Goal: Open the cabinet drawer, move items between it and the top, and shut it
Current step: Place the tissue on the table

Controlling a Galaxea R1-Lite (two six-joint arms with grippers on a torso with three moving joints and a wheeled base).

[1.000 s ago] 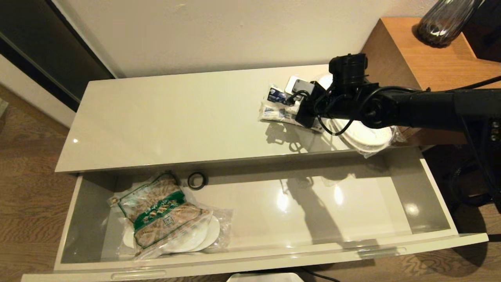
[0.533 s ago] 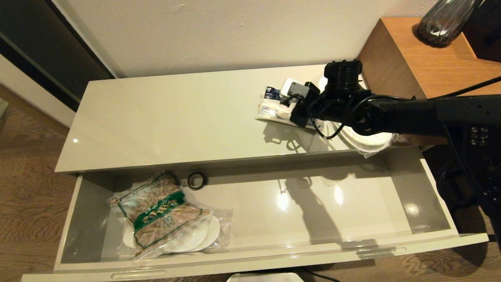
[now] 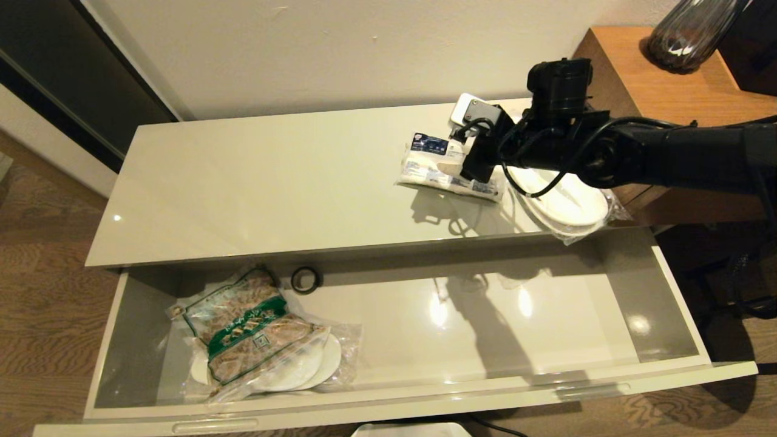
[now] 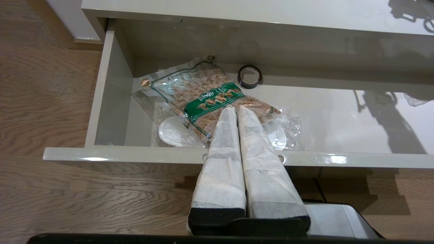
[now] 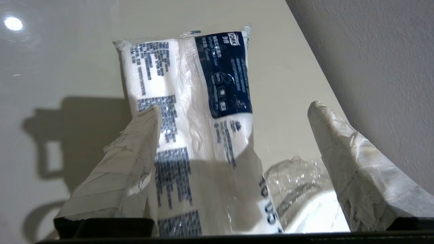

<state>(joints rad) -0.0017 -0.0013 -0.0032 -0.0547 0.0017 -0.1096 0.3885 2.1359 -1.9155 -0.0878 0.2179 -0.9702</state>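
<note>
On top (image 3: 273, 182) — "TORK" packet (image 5: 190, 112), blue label

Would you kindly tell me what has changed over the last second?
The right gripper has opened, letting go of the white packet on the cabinet top, and lifted away toward the wall. The wrapped slippers, open drawer and shut left gripper stayed put.

A: How is the right end effector (image 5: 234, 135)?
B: Its two fingers (image 5: 129, 162) stand wide apart, on an arm stretched out level.
A: And the left end effector (image 4: 236, 113)?
B: Its fingers are pressed together, pointing forward and down.
</note>
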